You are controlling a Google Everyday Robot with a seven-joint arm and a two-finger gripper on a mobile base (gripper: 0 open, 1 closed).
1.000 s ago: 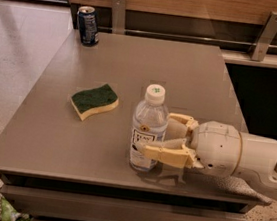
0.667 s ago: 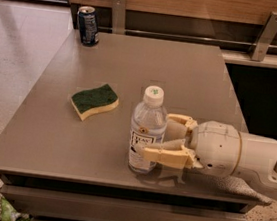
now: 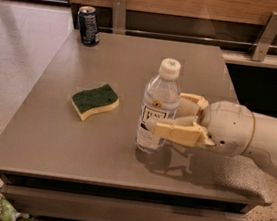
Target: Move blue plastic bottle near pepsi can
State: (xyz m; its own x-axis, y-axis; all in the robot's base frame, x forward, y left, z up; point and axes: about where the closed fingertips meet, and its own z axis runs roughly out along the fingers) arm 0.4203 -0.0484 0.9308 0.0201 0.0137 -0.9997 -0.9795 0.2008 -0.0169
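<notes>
The blue plastic bottle [image 3: 158,105], clear with a white cap and a white label, stands upright at the middle of the grey table [image 3: 134,66]. My gripper [image 3: 172,114] reaches in from the right and is shut on the bottle's lower half, one finger in front of it and one behind. The bottle's base seems to hang just above the table, over its shadow. The pepsi can [image 3: 89,25], dark blue with a silver top, stands upright at the table's far left corner, well away from the bottle.
A green and yellow sponge [image 3: 95,100] lies on the table left of the bottle, between it and the left edge. A wooden wall with metal brackets [image 3: 118,12] runs behind the table. Floor lies to the left.
The bottle and my gripper have risen and shifted slightly right and away from the front edge. The sponge and the can have not moved.
</notes>
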